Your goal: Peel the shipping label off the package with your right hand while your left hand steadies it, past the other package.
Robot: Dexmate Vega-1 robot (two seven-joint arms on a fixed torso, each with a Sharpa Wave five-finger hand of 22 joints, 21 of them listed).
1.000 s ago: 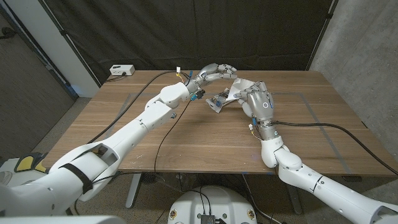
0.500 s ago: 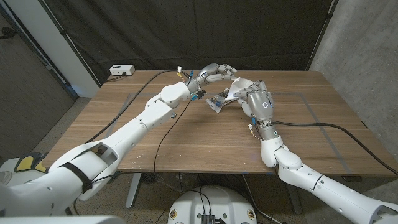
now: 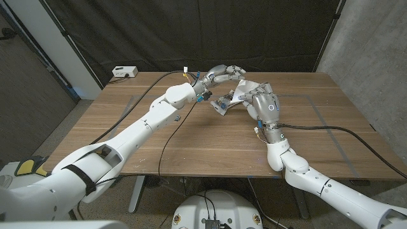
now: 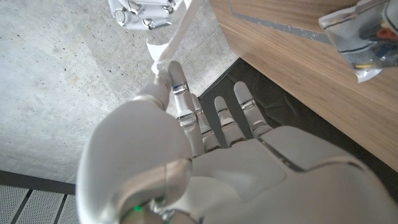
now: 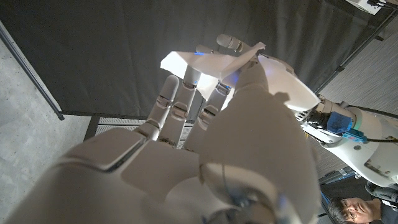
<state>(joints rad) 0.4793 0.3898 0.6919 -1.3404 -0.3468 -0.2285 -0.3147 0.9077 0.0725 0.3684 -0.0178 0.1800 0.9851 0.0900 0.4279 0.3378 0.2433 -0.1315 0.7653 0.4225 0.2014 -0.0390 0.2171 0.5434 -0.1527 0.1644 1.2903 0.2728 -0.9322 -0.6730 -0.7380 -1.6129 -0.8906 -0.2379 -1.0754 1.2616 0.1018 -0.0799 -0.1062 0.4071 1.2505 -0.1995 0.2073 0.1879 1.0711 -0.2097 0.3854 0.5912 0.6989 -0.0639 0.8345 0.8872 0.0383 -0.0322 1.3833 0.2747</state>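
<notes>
Right robot hand point(image 3: 262, 104) pinching crumpled white shipping label point(image 3: 244, 90); left robot hand point(image 3: 221, 74) pinching its far edge.

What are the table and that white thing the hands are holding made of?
The table looks like wood or a wood-look laminate: brown with long grain streaks and a dull sheen. The white sheet held in the right hand looks like thin paper or film, creased and glowing where light passes through. The left hand pinches a strip of it.
</notes>
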